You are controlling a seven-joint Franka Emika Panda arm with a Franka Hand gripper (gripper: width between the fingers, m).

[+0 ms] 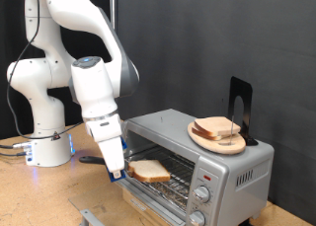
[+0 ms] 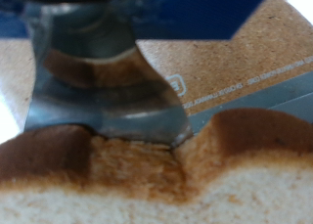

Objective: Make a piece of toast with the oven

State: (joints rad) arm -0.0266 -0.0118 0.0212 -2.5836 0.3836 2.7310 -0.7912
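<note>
On the wooden worktop point(image 1: 30, 191) I see the oven point(image 1: 222, 172) open; my gripper point(image 1: 117, 172) jaws hold a utensil against the piece of toast point(image 1: 150, 170) at its rack.

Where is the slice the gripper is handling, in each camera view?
Exterior view: the piece of toast lies at the oven mouth, lower centre, by the gripper.
Wrist view: it fills the lower picture, the utensil's metal end pressed to its crust.
Shared landmark: the utensil on the slice.
</note>
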